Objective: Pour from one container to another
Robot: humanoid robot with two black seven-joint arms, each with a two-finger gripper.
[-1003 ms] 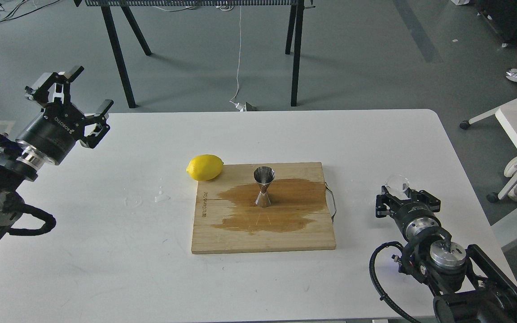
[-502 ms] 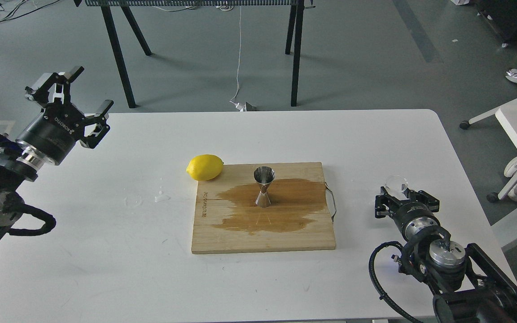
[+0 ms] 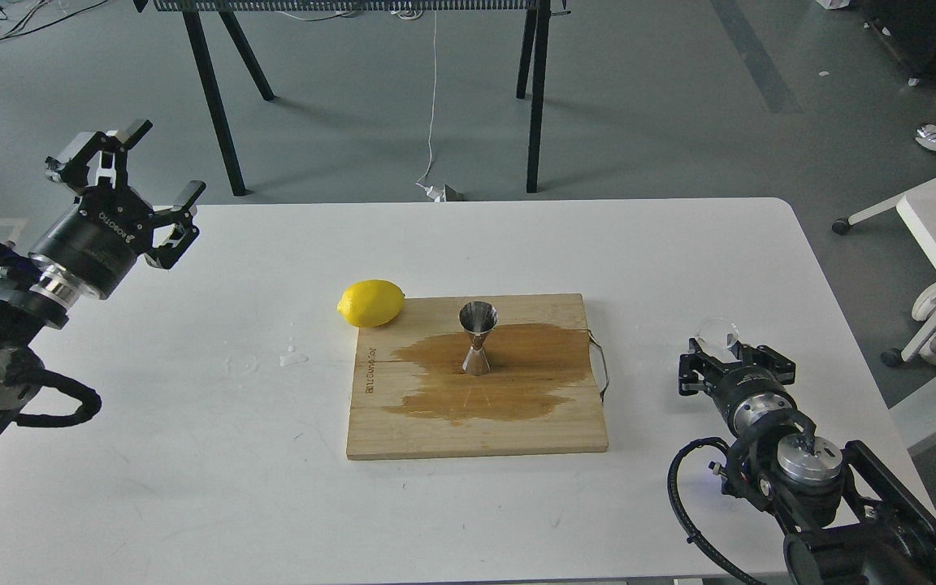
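Note:
The steel jigger (image 3: 478, 337) stands upright on the wooden board (image 3: 435, 431), in the middle of a brown wet stain. The small clear cup (image 3: 717, 331) is at the table's right side, right at the tip of my right gripper (image 3: 721, 349). I see that gripper from behind, so its fingertips are hidden by its own body and the cup. Whether they grip the cup does not show. My left gripper (image 3: 161, 159) hangs open and empty above the table's far left corner, far from both containers.
A yellow lemon (image 3: 371, 302) lies against the board's far left corner. Small drops of water (image 3: 292, 356) sit on the white table (image 3: 192, 455) left of the board. A thin wire loop (image 3: 600, 367) sticks out at the board's right edge.
My right gripper and the clear cup at its tip have shifted very slightly. The left arm, the jigger and the lemon have not moved.

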